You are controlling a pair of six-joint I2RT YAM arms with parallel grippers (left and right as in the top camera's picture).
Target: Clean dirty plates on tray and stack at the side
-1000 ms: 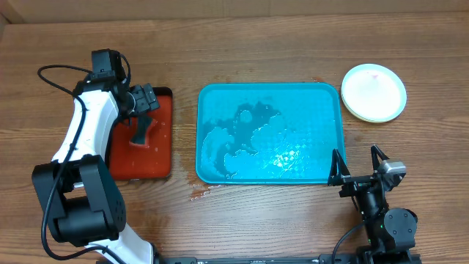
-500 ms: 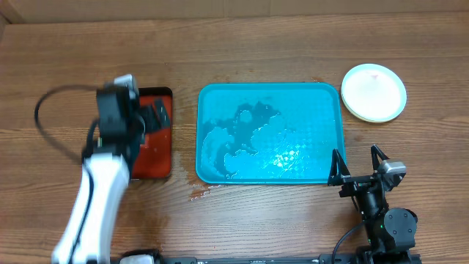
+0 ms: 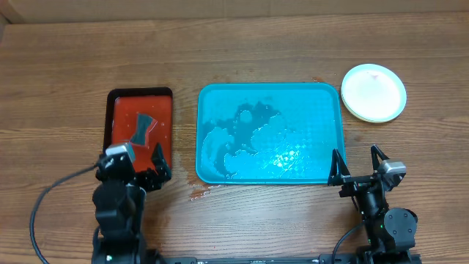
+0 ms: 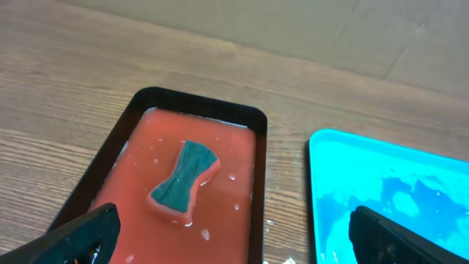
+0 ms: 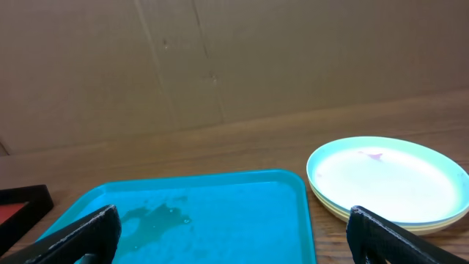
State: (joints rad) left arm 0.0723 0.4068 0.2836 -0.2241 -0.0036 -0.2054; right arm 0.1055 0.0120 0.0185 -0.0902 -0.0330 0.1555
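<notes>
The plates (image 3: 374, 92) sit in a stack on the bench (image 3: 293, 44), just off the far right corner of the tray (image 3: 311, 103). The blue-rimmed one is on top with a small red smear, and a yellow-green rim shows beneath. The turquoise tray lies mid-bench, with water (image 3: 249, 136) pooled across it. The right hand (image 3: 357, 165) hangs at its near right corner, spread wide and holding nothing. The left hand (image 4: 234, 238) is likewise spread and unladen at the near end of the red tray (image 3: 165, 110), where a sponge (image 3: 143, 127) lies.
</notes>
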